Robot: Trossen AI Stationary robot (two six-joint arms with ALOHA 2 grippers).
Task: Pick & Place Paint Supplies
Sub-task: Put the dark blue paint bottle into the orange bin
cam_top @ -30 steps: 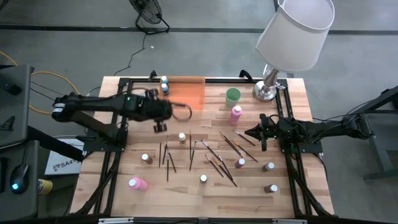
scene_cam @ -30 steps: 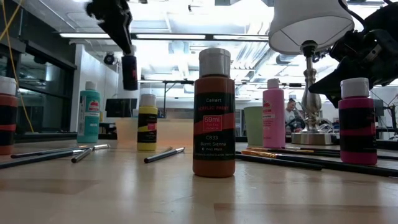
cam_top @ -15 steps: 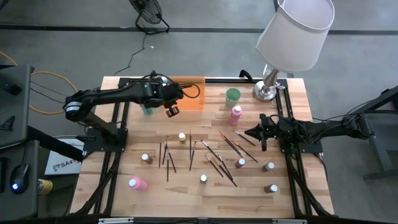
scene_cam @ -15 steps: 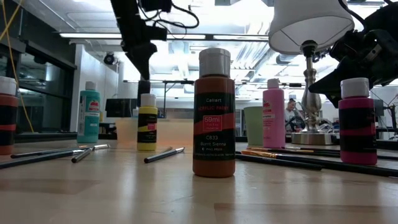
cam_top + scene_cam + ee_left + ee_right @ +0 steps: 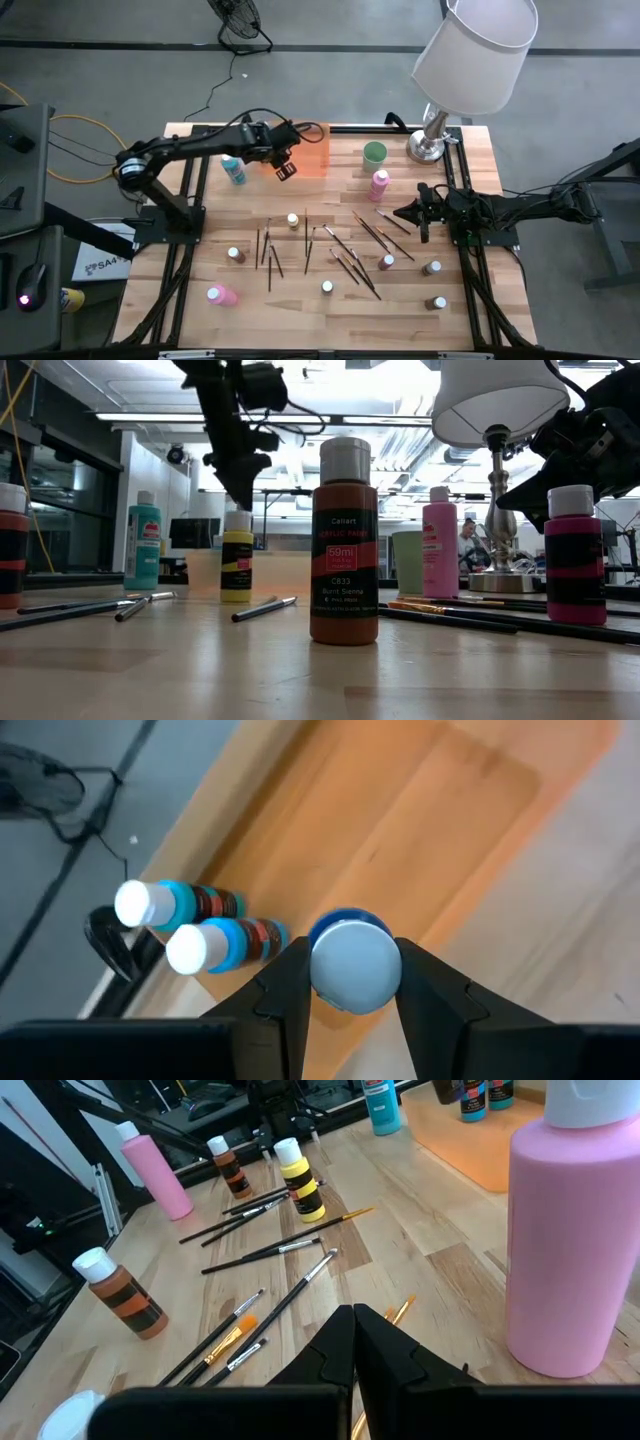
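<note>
Left gripper [image 5: 350, 985] over the translucent orange tray [image 5: 310, 160] at the far side of the surface [image 5: 330, 310]. Jaws closed on a blue, white-capped paint bottle [image 5: 352, 963], cap toward the wrist camera, held clear above the tray floor. Two more blue bottles [image 5: 200, 925] stand at the tray's far-left corner, dark label bands, text not readable.

Right gripper [image 5: 353, 1330] low over the right side of the surface, jaws pressed together, holding nothing. Tall pink bottle [image 5: 379, 183] just beside it.

Low view, nearest bottle: brown, white cap [image 5: 344, 540]. Label reads "Callart", "ACRYLIC PAINT", "59ml", "C833", "Burnt Sienna". Other labels too small or dark to read.

Teal bottle [image 5: 232, 170] stands on the surface left of the tray. Yellow bottle [image 5: 293, 220] near centre. Tall pink bottle [image 5: 221, 295] stands at the near left. Magenta bottle [image 5: 386, 262] and two brown ones [image 5: 433, 285] at the right.

Paintbrushes [image 5: 340, 250] scattered loose across the middle of the surface.

Pale green cup [image 5: 374, 153] right of the tray; lamp [image 5: 470, 60] at the far right corner.
</note>
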